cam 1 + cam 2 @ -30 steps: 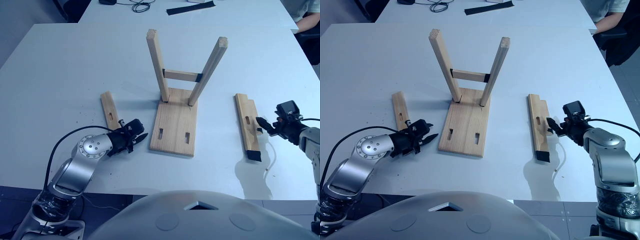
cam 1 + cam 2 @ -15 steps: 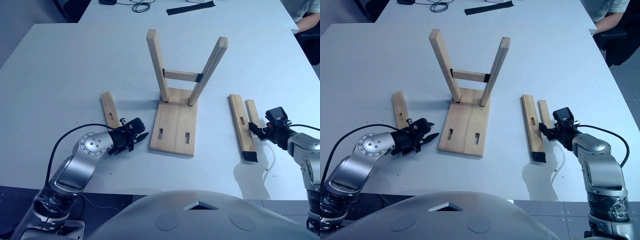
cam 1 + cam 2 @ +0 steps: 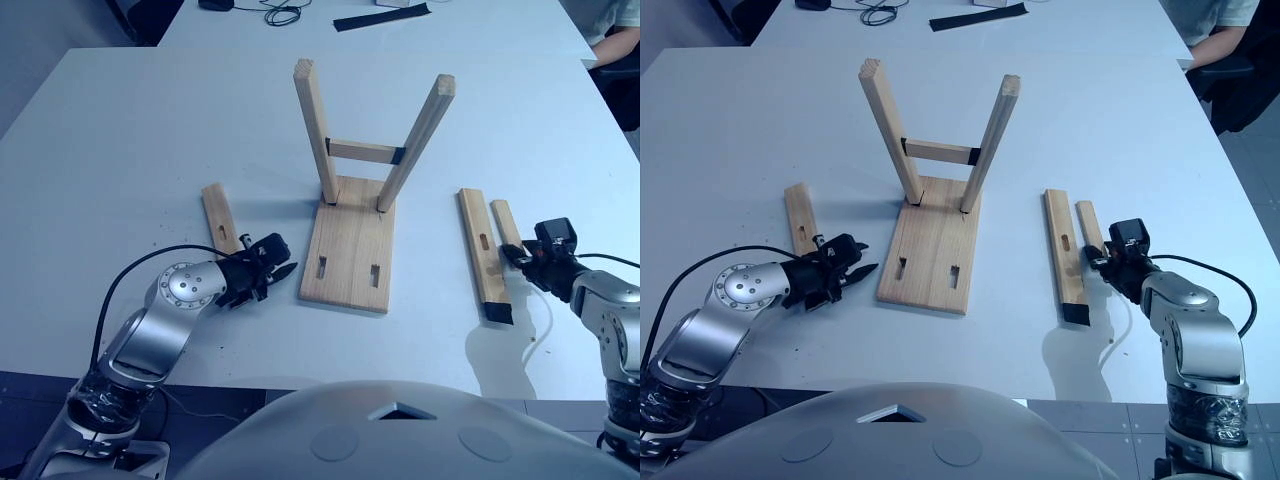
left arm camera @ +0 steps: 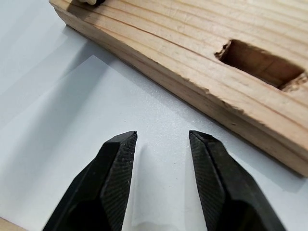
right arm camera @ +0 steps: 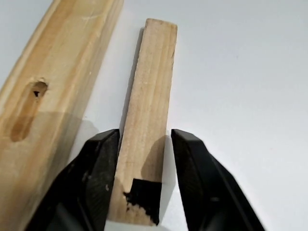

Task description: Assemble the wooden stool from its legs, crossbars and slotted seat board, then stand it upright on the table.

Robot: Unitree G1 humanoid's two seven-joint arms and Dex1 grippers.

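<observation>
From my station, the biggest thing is the white table [image 3: 120, 130], and every stool part sits on it. The seat board [image 3: 350, 250] lies flat near the middle with its two near slots unfilled. At its far end two legs stand in it. The left leg [image 3: 315, 130] leans slightly left, and the right leg [image 3: 415, 140] leans slightly right. A crossbar [image 3: 360, 152] joins them about halfway up, with dark tape at both of its ends.

To the right of the board, well apart from it, a loose leg [image 3: 478, 250] lies flat. It has a slot in its face and a black near end. Just beside it, on its outer side, lies a short crossbar [image 3: 503, 222], roughly parallel to it with a thin strip of table between them. To the left of the board another loose leg [image 3: 218, 218] lies flat, also slotted.

My right gripper [image 3: 518, 258] is low at the near end of the short crossbar. The wrist camera shows its fingers [image 5: 98, 173] spread to either side of that bar's black-marked end. I can see a sliver of gap on at least one side, so it is not clamped. My left gripper [image 3: 283, 272] sits low between the left loose leg and the seat board. Its fingers [image 4: 113, 168] are parted over bare table and point at the board's slotted edge just ahead, without touching it.
</observation>
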